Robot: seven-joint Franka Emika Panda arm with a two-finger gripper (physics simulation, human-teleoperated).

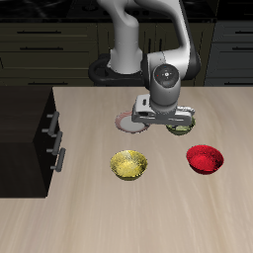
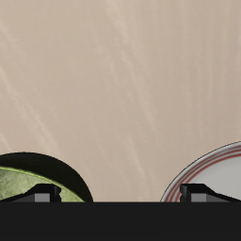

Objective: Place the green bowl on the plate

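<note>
The green bowl [image 1: 182, 127] stands on the table toward the back, its olive rim partly covered by the hand above it. The wrist view also catches the edge of the green bowl [image 2: 26, 181], dark outside and speckled green inside. The plate [image 1: 127, 123], white-grey with a pinkish rim, lies on the table beside it, and part of the plate [image 2: 213, 175] shows in the wrist view. My gripper [image 1: 164, 121] hangs above the strip of table between the two. It is open, and in the wrist view the gripper [image 2: 120, 192] has its fingers spread wide around bare tabletop.
A yellow speckled bowl [image 1: 129, 165] and a bright red bowl [image 1: 206, 158] sit nearer the table's front edge. A black drawer cabinet [image 1: 30, 128] stands at one side of the table.
</note>
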